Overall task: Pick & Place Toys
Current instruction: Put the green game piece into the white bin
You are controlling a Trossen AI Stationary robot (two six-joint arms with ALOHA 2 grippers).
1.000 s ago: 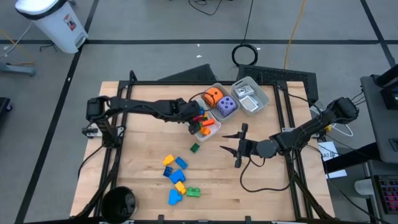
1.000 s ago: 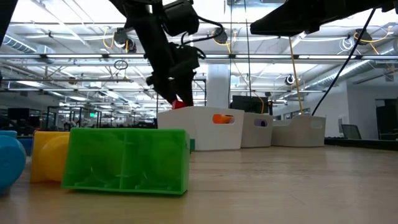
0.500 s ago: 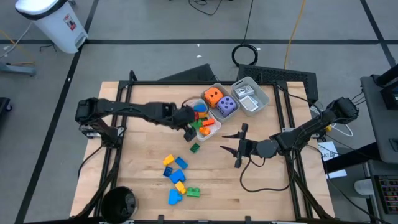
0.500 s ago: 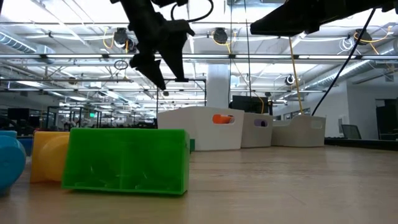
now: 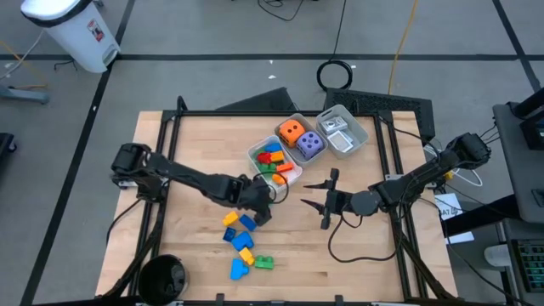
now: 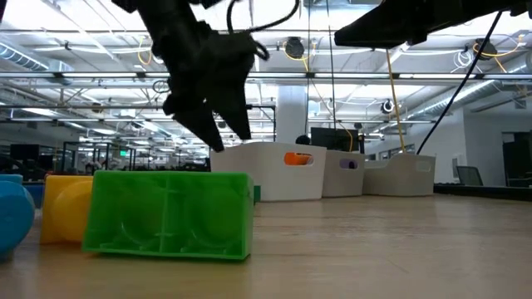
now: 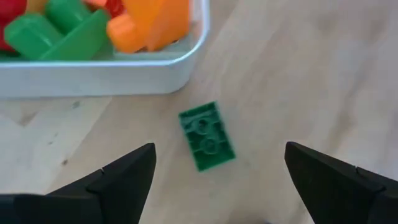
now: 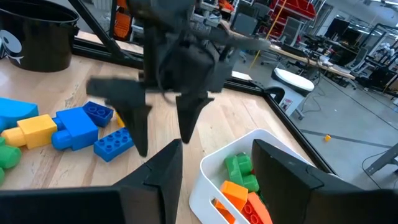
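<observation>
A small green brick (image 7: 207, 137) lies flat on the wooden table beside the white tray (image 5: 254, 156) that holds red, green and orange bricks. My left gripper (image 7: 219, 149) hovers open just above this brick, one finger to each side, touching nothing; in the high view the left gripper (image 5: 262, 202) covers it. My right gripper (image 5: 308, 194) waits open and empty in the air at the table's middle right. An orange die (image 5: 291, 132) and a purple die (image 5: 309, 144) sit in a second tray. Loose blue, yellow and green bricks (image 5: 240, 236) lie nearer the front edge.
A clear tray (image 5: 342, 130) with white cards stands at the back right. A black bin (image 5: 161, 276) is at the front left corner. A larger green brick (image 6: 170, 212) lies close to the low camera. Bare wood shows at the table's left and front right.
My left gripper has swung from over the brick tray toward the table's near edge, sinking a little, and now stands over the small green brick. It has stayed open.
</observation>
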